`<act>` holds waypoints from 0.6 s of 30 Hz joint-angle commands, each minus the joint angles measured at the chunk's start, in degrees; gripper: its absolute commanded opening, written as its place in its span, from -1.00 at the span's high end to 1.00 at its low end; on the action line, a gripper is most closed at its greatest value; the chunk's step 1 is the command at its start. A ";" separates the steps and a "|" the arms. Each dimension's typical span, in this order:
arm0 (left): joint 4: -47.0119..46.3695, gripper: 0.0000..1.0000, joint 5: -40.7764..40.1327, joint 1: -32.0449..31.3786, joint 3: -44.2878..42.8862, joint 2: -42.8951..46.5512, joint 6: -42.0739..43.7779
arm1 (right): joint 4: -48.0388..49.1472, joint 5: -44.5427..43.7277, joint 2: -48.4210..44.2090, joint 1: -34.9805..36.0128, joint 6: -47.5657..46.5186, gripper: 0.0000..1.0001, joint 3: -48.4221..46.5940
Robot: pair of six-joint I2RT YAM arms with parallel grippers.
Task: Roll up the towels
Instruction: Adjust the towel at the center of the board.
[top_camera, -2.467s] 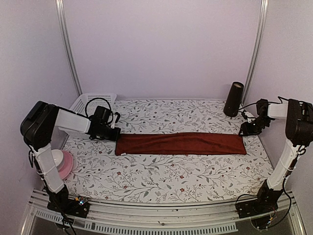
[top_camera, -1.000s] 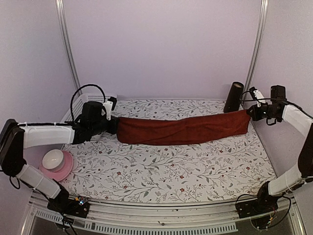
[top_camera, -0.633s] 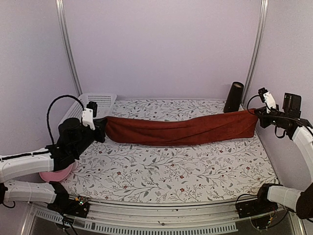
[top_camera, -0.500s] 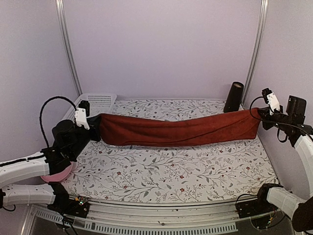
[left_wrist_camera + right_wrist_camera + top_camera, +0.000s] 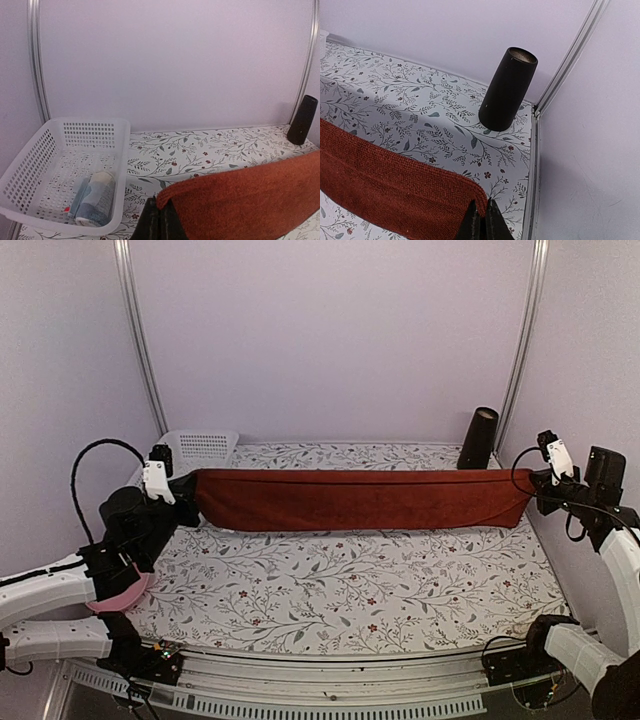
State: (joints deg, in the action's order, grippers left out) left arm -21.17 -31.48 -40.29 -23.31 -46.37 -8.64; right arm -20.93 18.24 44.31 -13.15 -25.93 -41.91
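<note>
You had the red towel pulled straight between both arms, a long folded band held up across the back half of the table; whether its lower edge touched the surface, I could not tell. Your left gripper was pinched fully closed on the towel's left corner, beside the white basket. Your right gripper was clamped just as tightly on the right corner, near the black cup standing upright in the far right corner. The checked towel lay rolled inside the basket, against its front wall. A pink dish sat beneath your left arm.
</note>
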 commanded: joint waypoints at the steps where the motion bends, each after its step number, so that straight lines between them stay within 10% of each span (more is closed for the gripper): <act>1: 4.06 1.00 -2.15 -1.46 -1.07 2.01 -1.08 | 0.67 -4.32 -2.94 -0.96 0.48 0.95 -0.70; 10: 18.29 1.00 -10.51 -12.69 -2.71 6.04 -9.34 | -10.35 -9.10 -8.22 -0.98 -2.46 0.95 -4.30; 18: 22.45 1.00 -9.63 -10.35 -12.91 -16.20 -8.00 | -8.94 -12.33 8.95 -0.97 -2.78 0.96 -5.32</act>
State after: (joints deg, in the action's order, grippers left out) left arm -2.37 -41.43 -53.47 -30.13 -51.57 -17.21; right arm -29.67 9.43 43.77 -13.61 -28.16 -45.95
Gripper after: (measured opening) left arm 0.006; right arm 0.023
